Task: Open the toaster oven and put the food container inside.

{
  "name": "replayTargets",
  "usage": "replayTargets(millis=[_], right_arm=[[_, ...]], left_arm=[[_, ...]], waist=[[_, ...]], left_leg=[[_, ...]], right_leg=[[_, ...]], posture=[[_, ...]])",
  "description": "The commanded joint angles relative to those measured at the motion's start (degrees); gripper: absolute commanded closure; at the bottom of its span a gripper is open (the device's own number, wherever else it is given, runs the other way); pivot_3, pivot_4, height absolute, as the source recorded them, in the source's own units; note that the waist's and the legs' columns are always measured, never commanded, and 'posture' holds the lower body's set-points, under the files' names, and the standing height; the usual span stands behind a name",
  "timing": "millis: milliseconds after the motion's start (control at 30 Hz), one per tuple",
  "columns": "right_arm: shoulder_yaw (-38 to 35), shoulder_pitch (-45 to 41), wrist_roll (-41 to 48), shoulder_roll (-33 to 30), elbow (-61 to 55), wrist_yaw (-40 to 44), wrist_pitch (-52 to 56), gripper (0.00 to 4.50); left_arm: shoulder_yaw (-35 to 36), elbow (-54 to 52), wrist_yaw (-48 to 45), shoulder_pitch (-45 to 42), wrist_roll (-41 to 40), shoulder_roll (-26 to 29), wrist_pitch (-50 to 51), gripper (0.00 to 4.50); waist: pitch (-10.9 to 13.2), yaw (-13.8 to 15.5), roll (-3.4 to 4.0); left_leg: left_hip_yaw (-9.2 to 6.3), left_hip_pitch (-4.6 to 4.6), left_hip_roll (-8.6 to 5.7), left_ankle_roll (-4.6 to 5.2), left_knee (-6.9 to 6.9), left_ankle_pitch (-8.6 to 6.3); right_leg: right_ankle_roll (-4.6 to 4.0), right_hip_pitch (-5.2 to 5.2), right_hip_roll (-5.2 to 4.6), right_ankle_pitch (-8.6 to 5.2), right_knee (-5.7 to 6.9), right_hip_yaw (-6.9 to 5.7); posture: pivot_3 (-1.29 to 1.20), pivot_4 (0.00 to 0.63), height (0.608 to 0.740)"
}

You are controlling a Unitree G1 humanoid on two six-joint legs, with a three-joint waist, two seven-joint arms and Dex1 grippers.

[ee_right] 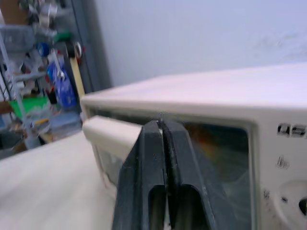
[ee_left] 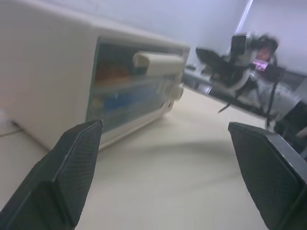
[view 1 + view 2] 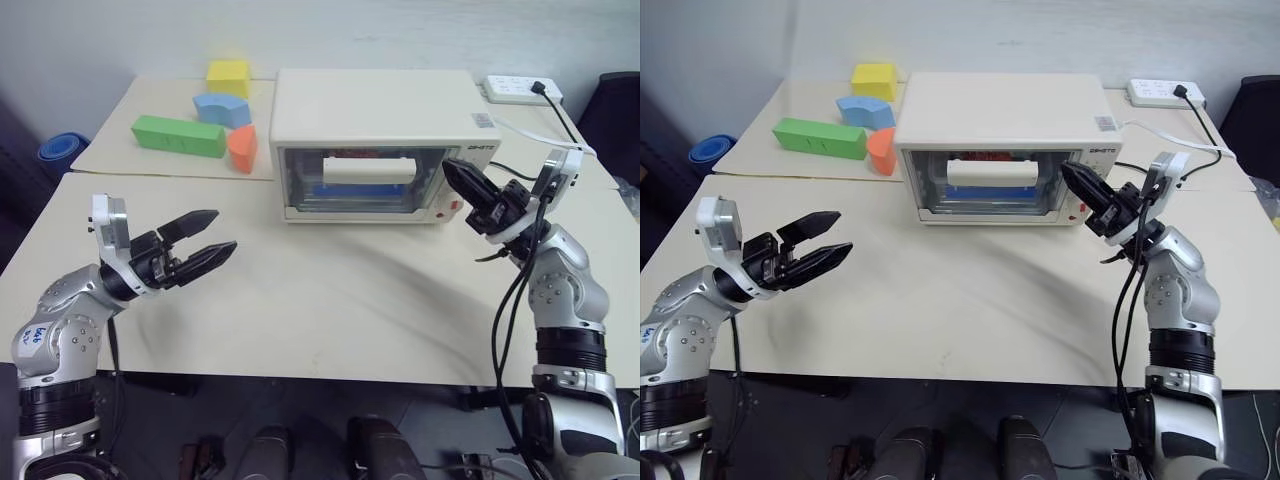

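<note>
Dark lettering is showing on the toaster oven [image 3: 375,118] at its front's upper right corner, too small to read.

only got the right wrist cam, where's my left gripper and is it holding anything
Observer: The left gripper is open and empty, over the table, to the left of the toaster oven.
Operator: is the food container out on the table
Observer: No. The food container sits inside the oven behind the closed glass door; its blue shows through the glass.
Operator: anything else near the oven
Observer: Coloured foam blocks lie on the table by the oven's left side, towards the back.
</note>
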Motion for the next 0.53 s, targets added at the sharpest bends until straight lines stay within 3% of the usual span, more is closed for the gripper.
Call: replayTargets(millis=[33, 133, 333, 533], right_arm=[[0.9, 3.67, -1.4, -4.79, -6.15, 4.35, 1.19, 3.27], [2.61, 10.33, -5.51, -8.58, -10.04, 10.86, -4.5, 2.2], [2.6, 18.12, -8.6, -10.4, -10.32, 18.24, -12.92, 0.09], [2.94, 24.41, -9.57, -11.13, -9.54, 23.68, -17.6, 0.04]], left_arm=[[-1.2, 0.31, -2.49, 1.55, 5.28, 2.35, -6.47, 0.0], [-1.28, -0.9, -6.48, 6.16, 6.57, 4.6, -8.82, 0.0], [-1.44, -1.19, -7.28, 12.74, 12.21, 5.31, -17.45, 0.0], [-0.59, 2.56, -6.72, 18.16, 17.81, 5.82, -25.6, 0.0]], waist=[[0.0, 0.08, 0.0], [0.0, -0.04, 0.0], [0.0, -0.33, 0.0], [0.0, -0.12, 0.01]], left_leg=[[0.0, -0.01, -0.02, 0.02, 0.0, -0.01], [0.03, -0.03, -0.04, 0.12, -0.04, -0.08], [0.17, 0.04, 0.03, 0.13, -0.25, -0.08], [0.1, 0.24, 0.09, 0.3, -0.34, -0.15]], right_leg=[[0.0, 0.0, -0.02, 0.0, -0.02, 0.0], [0.0, 0.01, -0.05, 0.0, -0.11, 0.03], [0.0, 0.01, 0.0, 0.0, -0.31, 0.08], [0.0, 0.12, 0.01, 0.0, -0.25, 0.05]], posture=[[0.0, 0.15, 0.74], [0.0, 0.15, 0.74], [0.0, 0.15, 0.74], [0.0, 0.15, 0.74]])
